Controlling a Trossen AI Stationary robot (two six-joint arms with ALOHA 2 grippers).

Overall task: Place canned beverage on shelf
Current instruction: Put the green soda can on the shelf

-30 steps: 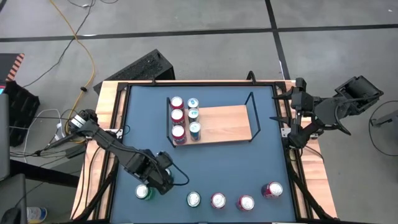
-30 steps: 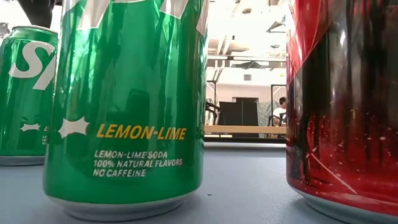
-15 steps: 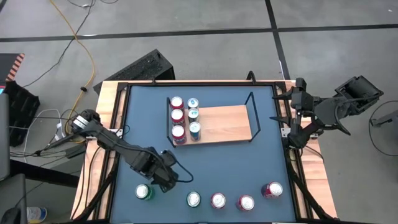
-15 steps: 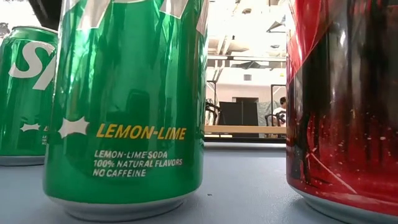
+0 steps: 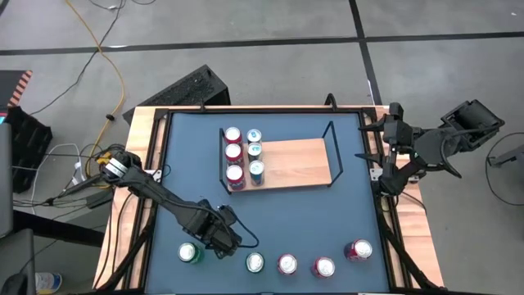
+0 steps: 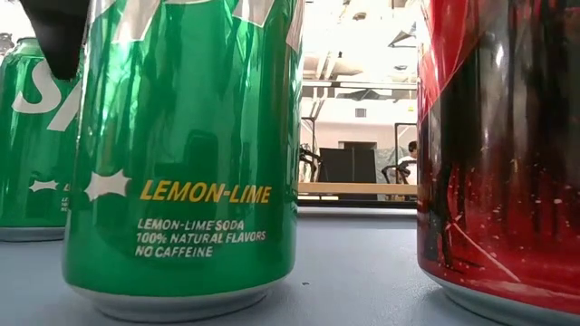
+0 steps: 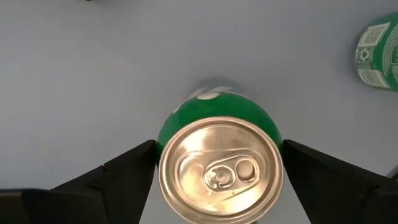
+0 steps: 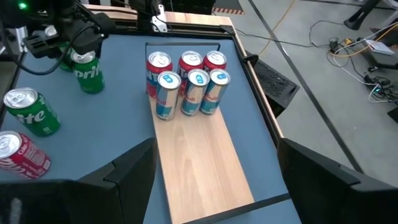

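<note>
A green canned beverage (image 7: 217,168) stands upright on the blue tabletop in its left front part (image 5: 189,252). My left gripper (image 7: 217,146) hangs over it, open and pointing down, with one finger on each side of the can's top and touching nothing. In the right wrist view it sits just above that can (image 8: 87,73). The shelf (image 5: 295,161), a light-wood board with black wire ends, lies mid-table with several red and blue-white cans (image 5: 244,154) at its left end. My right gripper (image 5: 370,141) waits open, raised at the table's right edge.
A row of cans stands along the near edge: two more green ones (image 5: 255,262) and three red ones (image 5: 286,264) (image 5: 325,266) (image 5: 358,250). The shelf's right part (image 8: 205,162) is bare wood. A raised black rim (image 5: 262,109) borders the tabletop.
My left gripper has gone down and a little to the right, closing in over the green can just right of the leftmost one. Its dark finger now shows lower in the low view. The cans and my right arm have kept still.
</note>
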